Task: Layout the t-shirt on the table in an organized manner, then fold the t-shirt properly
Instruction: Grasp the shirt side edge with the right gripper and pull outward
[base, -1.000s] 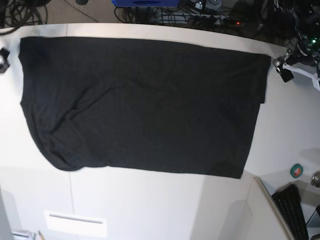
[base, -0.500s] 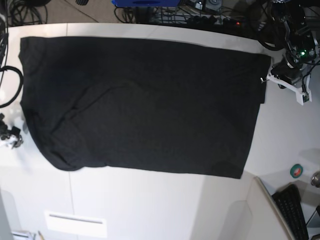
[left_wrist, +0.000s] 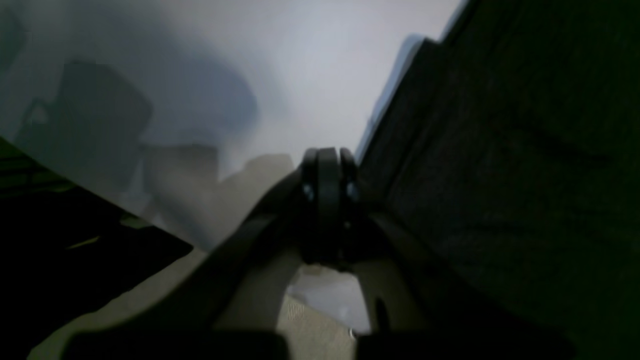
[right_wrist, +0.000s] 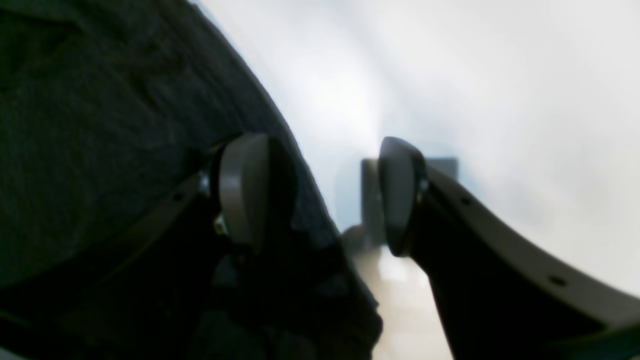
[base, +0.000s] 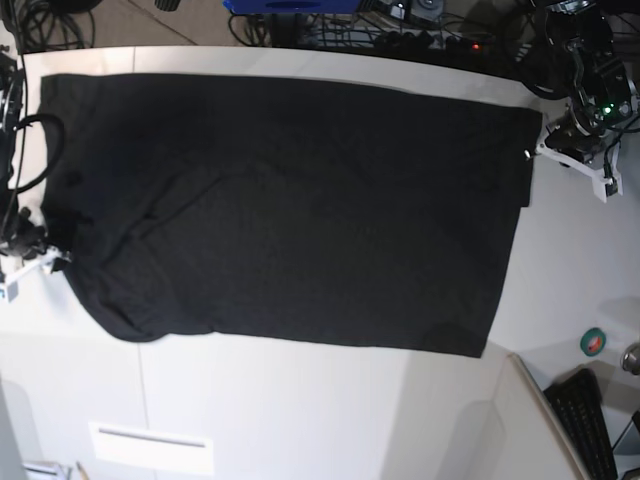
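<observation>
My left hand (base: 533, 153) is closed at the shirt's (base: 290, 210) edge, my right hand (base: 62, 263) open astride the opposite edge.

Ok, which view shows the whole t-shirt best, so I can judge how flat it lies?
The base view: the t-shirt shows entire, spread across the table, with wrinkles near its left end. The left wrist view catches only one dark edge beside the shut left gripper; the right wrist view only blurred cloth by the open right gripper.
</observation>
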